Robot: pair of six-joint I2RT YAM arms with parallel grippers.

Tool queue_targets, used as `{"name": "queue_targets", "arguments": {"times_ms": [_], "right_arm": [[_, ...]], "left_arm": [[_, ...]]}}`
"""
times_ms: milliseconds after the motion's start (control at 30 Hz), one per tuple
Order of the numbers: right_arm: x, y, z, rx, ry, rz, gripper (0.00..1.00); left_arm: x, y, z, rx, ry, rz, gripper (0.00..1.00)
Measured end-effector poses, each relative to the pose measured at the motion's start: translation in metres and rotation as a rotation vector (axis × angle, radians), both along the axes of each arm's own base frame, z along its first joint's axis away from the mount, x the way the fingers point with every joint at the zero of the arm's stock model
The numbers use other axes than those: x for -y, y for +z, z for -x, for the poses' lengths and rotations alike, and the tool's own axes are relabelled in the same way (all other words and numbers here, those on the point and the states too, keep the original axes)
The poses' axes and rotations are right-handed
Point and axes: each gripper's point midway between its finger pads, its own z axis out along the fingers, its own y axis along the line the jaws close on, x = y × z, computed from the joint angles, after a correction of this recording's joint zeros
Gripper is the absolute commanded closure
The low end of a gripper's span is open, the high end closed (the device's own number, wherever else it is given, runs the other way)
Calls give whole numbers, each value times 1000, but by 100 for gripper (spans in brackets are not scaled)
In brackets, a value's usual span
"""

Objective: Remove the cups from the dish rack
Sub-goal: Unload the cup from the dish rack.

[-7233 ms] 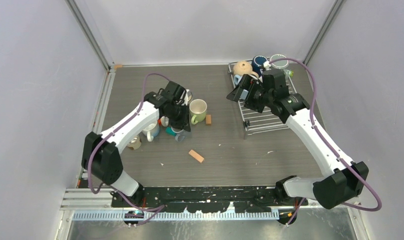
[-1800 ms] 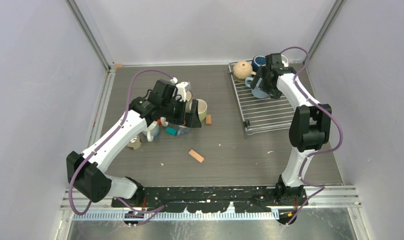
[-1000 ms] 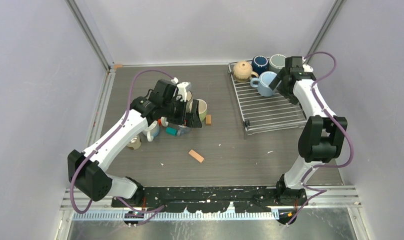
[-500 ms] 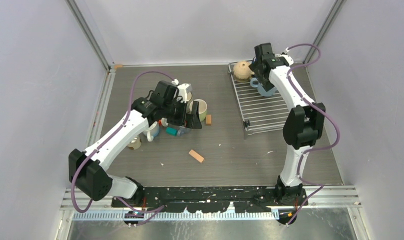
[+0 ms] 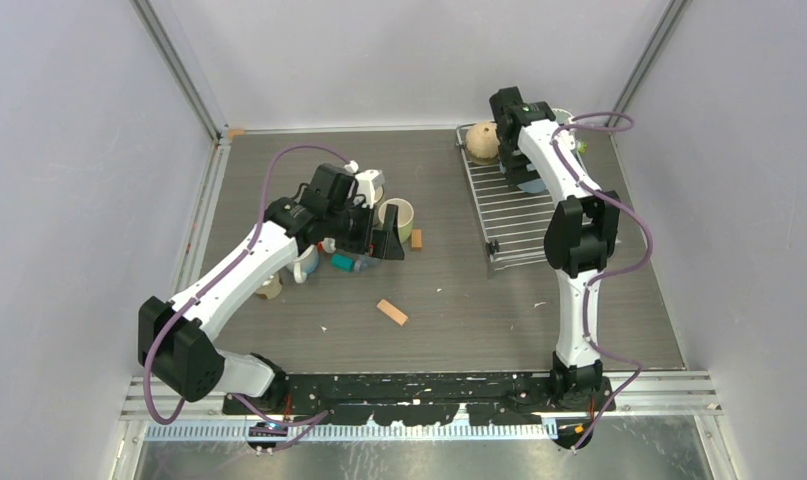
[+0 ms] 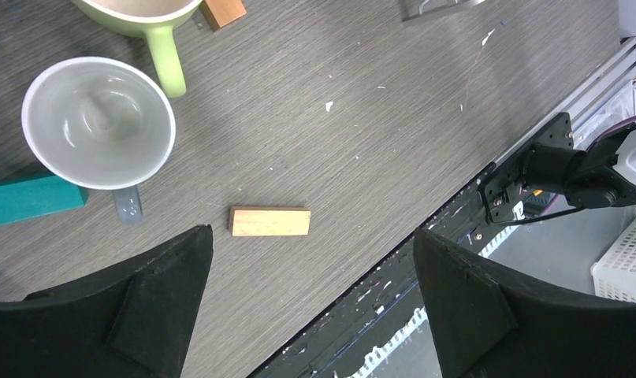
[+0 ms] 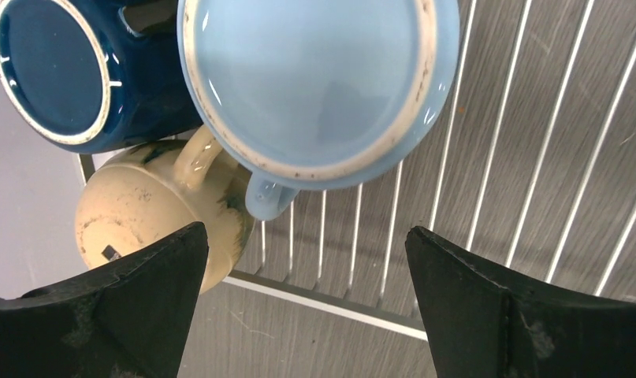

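The right gripper (image 7: 304, 236) is held spread wide, with nothing between its fingers, above the far end of the dish rack (image 7: 488, 157). Directly beneath it a light blue mug (image 7: 318, 79) is seen on the wires, its handle turned toward the rack's edge. Packed close beside it are a navy mug (image 7: 50, 71) and a tan mug (image 7: 141, 224), the latter at the rack's corner. The left gripper (image 6: 310, 236) is likewise held open and empty, above the desk (image 6: 362, 102). Below it a wooden block (image 6: 269, 221) is laid flat. Farther out, a white mug (image 6: 98, 122) with a grey handle is set touching a teal block (image 6: 31, 197), and a lime green mug (image 6: 165, 47) is placed just beyond it.
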Motion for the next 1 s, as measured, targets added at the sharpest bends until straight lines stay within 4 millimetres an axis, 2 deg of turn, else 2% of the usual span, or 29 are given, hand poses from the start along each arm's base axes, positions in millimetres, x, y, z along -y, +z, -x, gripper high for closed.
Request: {"name": "queue_targets", "arguments": {"times_ms": [200,467,667,800,867,1000], "right_arm": [[-8,-4,-7,29,-56,-36,0],[-1,-41,-10,-32,-92,-44,3],[7,-57,-7,-62,-90,-29,8],[13,-67,4,-74,-70,-16,11],[16,-65,6,-60,-51,-15,13],[28,-63,23,-106,15,-1,15]], "left_arm": [[1,-1,0,-1,-4,5,0],[1,-3,1,-6,-6,5,0],[2,-3,2,-8,-9,8,0],[2,-3,2,-7,-10,9,0],[2,-3,2,-7,-9,9,0],[2,-3,2,-9,-8,10,0]]}}
